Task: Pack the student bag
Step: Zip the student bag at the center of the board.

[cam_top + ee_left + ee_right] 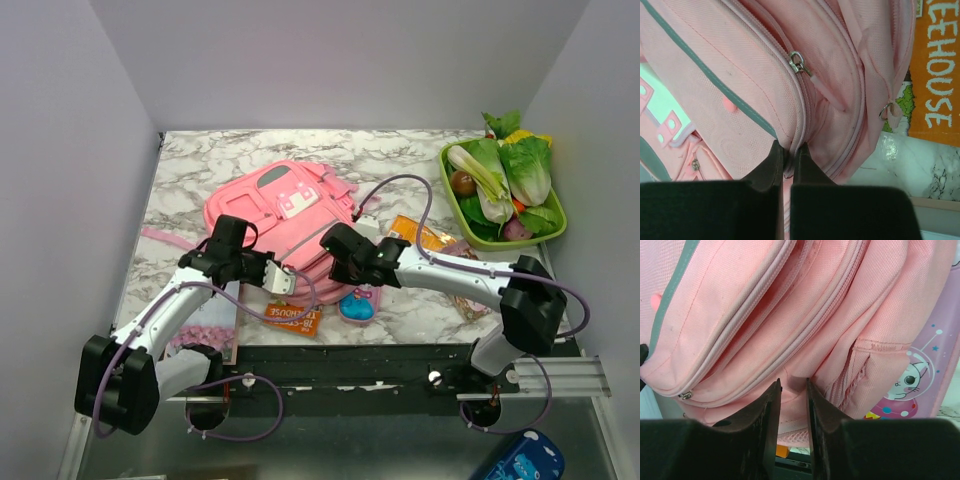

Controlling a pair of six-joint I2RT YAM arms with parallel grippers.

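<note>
orange book half under student bag, title cut off, blue case cropped at bottom edge

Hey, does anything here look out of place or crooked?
The orange book lies crooked, partly covered by the near edge of the student bag. A blue case sits off the marble table, down by the near right corner. Leaves overhang the far rim of the green tray.

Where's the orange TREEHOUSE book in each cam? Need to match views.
Top external: orange book at the near edge of the student bag.
Left wrist: top right corner, beside the bag.
Right wrist: not identifiable; only an orange sliver low between the jaws.
Shared landmark: the bag's pink zip seams.
</note>
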